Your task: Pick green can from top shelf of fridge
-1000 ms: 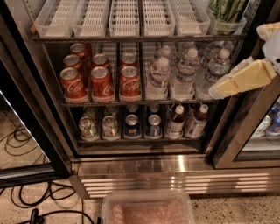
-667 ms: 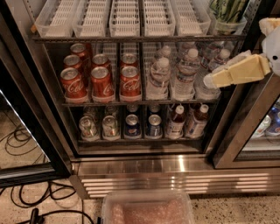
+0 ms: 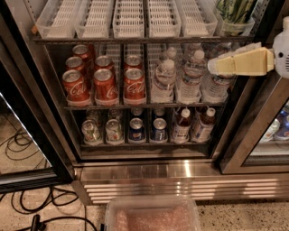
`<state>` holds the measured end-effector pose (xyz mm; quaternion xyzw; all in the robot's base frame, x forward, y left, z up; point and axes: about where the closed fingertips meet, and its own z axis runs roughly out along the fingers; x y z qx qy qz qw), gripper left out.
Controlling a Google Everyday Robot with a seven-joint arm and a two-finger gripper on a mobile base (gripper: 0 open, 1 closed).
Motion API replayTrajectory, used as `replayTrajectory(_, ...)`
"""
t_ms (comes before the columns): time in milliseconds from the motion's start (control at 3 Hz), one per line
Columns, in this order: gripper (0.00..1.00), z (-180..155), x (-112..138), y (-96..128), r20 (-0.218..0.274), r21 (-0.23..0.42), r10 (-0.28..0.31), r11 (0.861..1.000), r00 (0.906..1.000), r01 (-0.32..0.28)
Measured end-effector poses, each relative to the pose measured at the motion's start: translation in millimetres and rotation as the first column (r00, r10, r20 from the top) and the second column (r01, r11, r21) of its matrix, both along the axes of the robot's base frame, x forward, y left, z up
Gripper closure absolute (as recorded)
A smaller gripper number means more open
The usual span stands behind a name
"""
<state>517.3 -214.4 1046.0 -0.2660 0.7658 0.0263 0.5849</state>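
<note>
- The fridge (image 3: 149, 171) is standing with its black-edged glass door (image 3: 27, 135) swung out to the left, showing three levels of drinks above a slatted steel grille (image 3: 180, 189).
- The top shelf (image 3: 135, 39) is carrying a row of clear ribbed trays (image 3: 128, 18) set side by side.
- The green can (image 3: 235, 10) is standing upright at the far right end of the top shelf, inside the last clear tray, with its top cut off by the edge of the view.
- The pincer (image 3: 212, 66) is hanging at the right, pointing left, in front of the water bottles and below the green can, apart from it. I cannot tell whether it is spread or pressed together.
- The middle shelf is holding red cola cans (image 3: 106, 85) in three lanes on the left and water bottles (image 3: 189, 76) in three lanes on the right.
- The bottom shelf is holding two pale cans (image 3: 101, 131), two blue cans (image 3: 146, 129) and two dark bottles with white caps (image 3: 192, 125).
- A clear plastic tub (image 3: 153, 214) is sitting at the lower edge with something pinkish in it, too blurred to tell.
- Black cables (image 3: 27, 203) are lying on the floor at the left.
</note>
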Motion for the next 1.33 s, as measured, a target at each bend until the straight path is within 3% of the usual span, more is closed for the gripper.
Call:
replayTrajectory(667, 0.0, 3.2, 8.9, -19.9, 0.032, 0.149, -0.166, 0.976, 0.9856, 0.159)
replayTrajectory(1333, 0.0, 6.8, 12.6, -13.8, 0.036, 0.173, -0.153, 0.974, 0.9876, 0.145)
